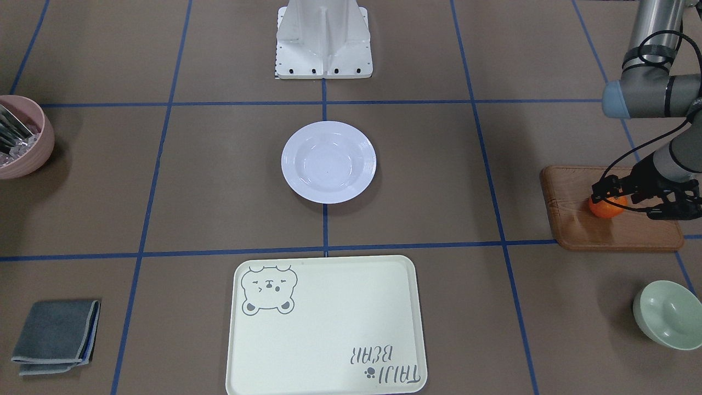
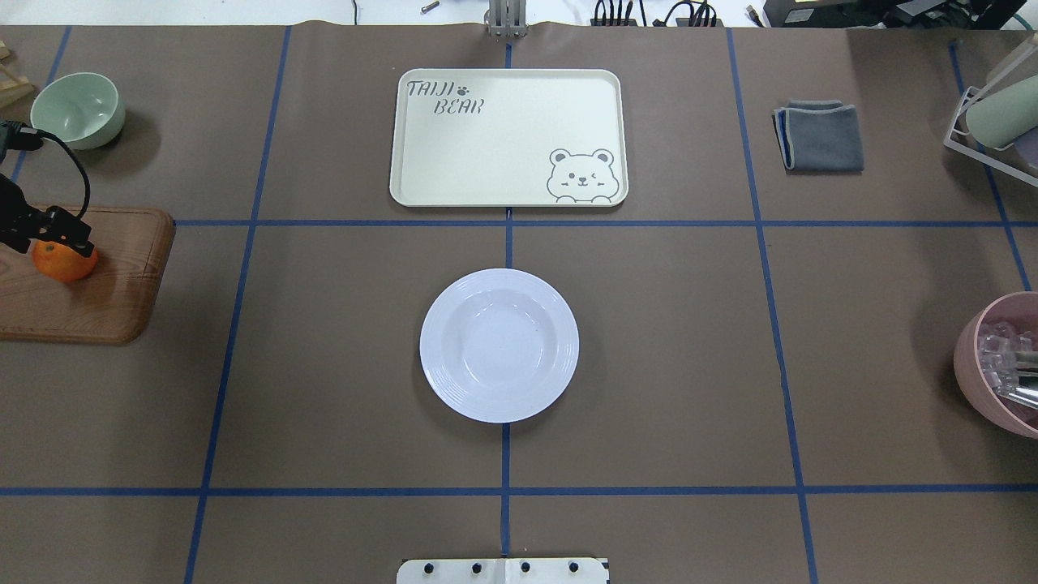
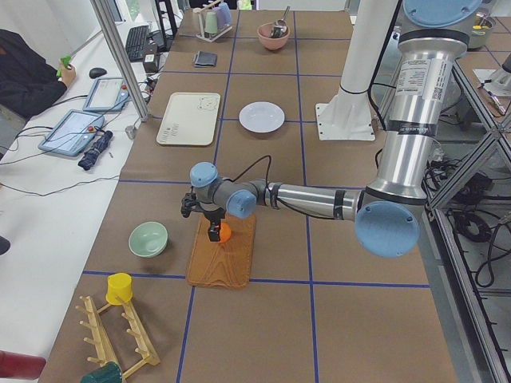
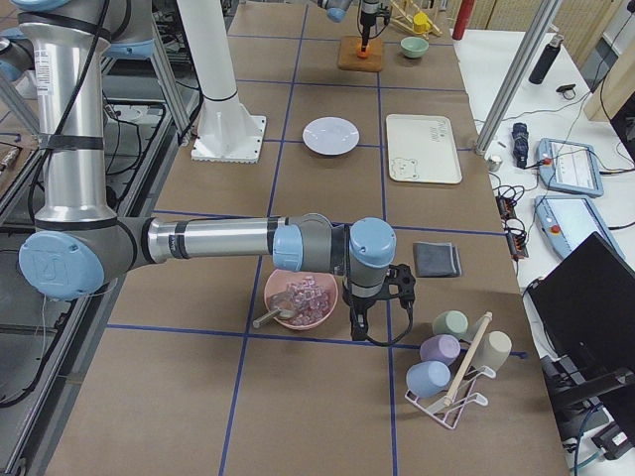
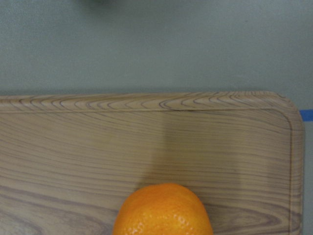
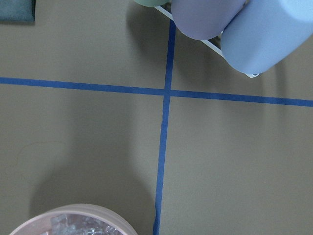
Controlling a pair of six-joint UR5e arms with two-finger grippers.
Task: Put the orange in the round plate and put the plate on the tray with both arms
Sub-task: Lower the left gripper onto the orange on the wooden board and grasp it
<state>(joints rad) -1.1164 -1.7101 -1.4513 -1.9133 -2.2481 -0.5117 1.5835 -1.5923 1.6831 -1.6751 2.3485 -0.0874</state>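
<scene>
The orange [image 2: 63,261] rests on a brown wooden board [image 2: 105,300] at the table's left end. My left gripper [image 2: 55,238] hangs just over it, fingers open and straddling its top; the left wrist view shows the orange [image 5: 164,210] still lying on the board. An empty white round plate [image 2: 499,345] sits mid-table. The cream tray [image 2: 508,138] with the bear drawing lies beyond it, also empty. Only the exterior right view shows my right gripper [image 4: 370,315], low beside a pink bowl [image 4: 298,297]; I cannot tell whether it is open or shut.
A pale green bowl [image 2: 79,108] stands beyond the board. The pink bowl [image 2: 997,365] with clear pieces and a spoon sits at the right edge. A folded grey cloth [image 2: 819,136] lies at the back right, a rack of mugs [image 4: 456,362] beside it.
</scene>
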